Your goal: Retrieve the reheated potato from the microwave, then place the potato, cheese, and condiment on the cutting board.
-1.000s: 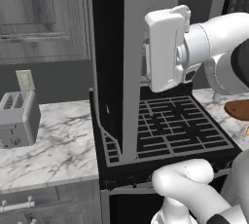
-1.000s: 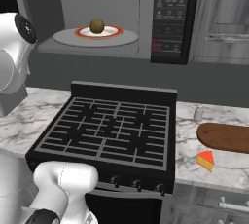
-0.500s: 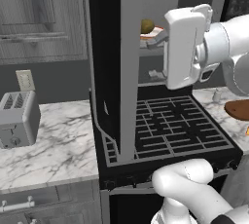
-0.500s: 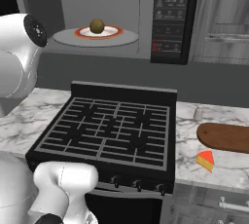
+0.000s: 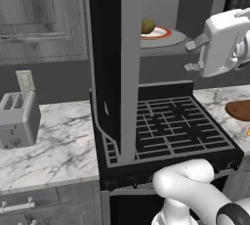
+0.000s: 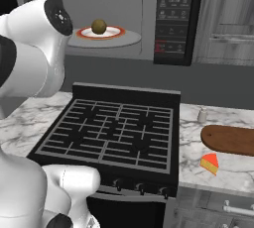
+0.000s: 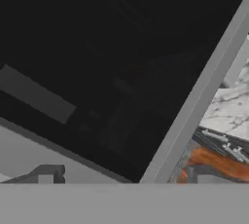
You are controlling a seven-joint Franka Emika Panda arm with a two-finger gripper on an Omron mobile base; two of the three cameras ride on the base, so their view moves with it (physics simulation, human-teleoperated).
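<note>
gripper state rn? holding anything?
gripper: open, holding nothing; potato sits on its plate in the microwave.

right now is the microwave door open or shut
Open. The microwave door is swung out edge-on over the stove, and the potato on its plate is exposed inside the cavity.

The potato (image 6: 99,26) is showing yellowish-brown on a white, orange-rimmed plate (image 6: 116,32); the counter (image 6: 233,165) is showing grey-veined white marble. The cutting board (image 6: 229,140) is looking reddish-brown; the cheese (image 6: 210,163) is glowing orange with red.

Marble counter (image 5: 58,141), black stove (image 6: 114,133), grey cabinets (image 5: 39,18) (toaster (image 5: 17,119) left), dark wall
</note>
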